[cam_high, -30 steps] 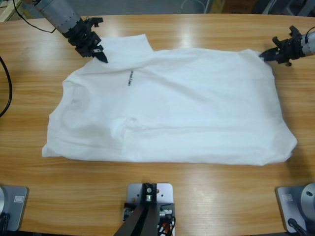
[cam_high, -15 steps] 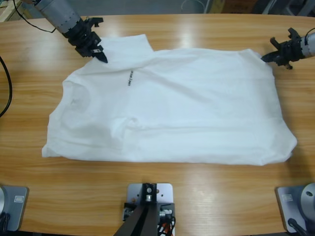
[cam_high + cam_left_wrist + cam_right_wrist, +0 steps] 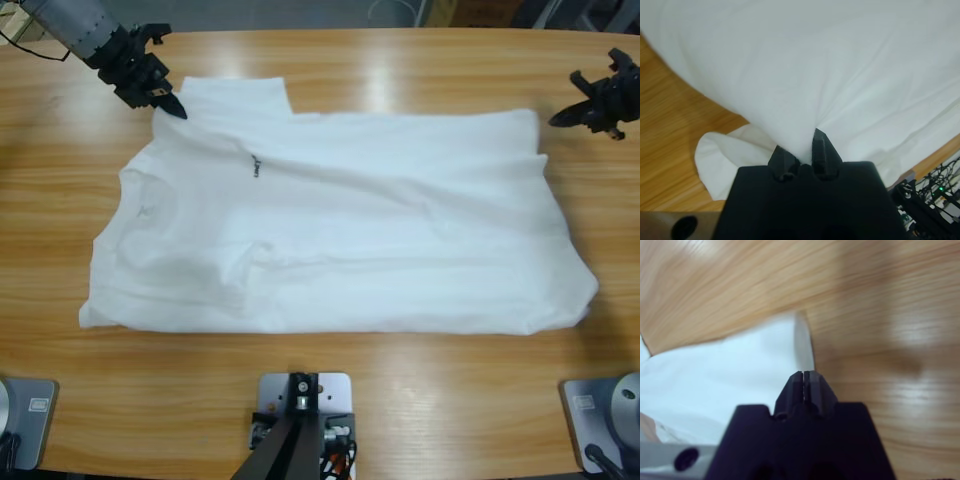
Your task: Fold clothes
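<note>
Overhead, layout: the white T-shirt (image 3: 340, 225) lies spread across the middle of the wooden table (image 3: 330, 410), neck end toward the picture's left, hem end toward the right, small dark print (image 3: 254, 166) on the chest.
Left gripper: at the upper left corner of the high view, the left gripper (image 3: 176, 111) has its tips at the shirt's upper left part, by the sleeve (image 3: 240, 98).
Left gripper, wrist view: its two black jaws pinch a fold of white cloth between them (image 3: 802, 150); the fabric (image 3: 830, 70) fans out taut from that pinch, a detail too small to read from above.
Sleeve edge, wrist view only: a loose rounded flap of the shirt (image 3: 715, 155) hangs or lies to the left of the jaws, over bare wood (image 3: 670, 125).
Right gripper: at the right edge of the high view, the right gripper (image 3: 556, 117) sits above bare table just beside the shirt's upper right corner (image 3: 525, 122), apart from the cloth.
Right gripper, wrist view: jaws pressed together with nothing between them (image 3: 803, 376); the shirt corner (image 3: 740, 370) shows ahead of and to the left of the tips, wood grain (image 3: 880, 315) filling the rest.
High view only: the shirt's lower edge (image 3: 330, 325) runs roughly straight along the near side, with soft creases across the body.
Left wrist view only: cables and a small green light (image 3: 940, 189) show past the table edge at lower right.
</note>
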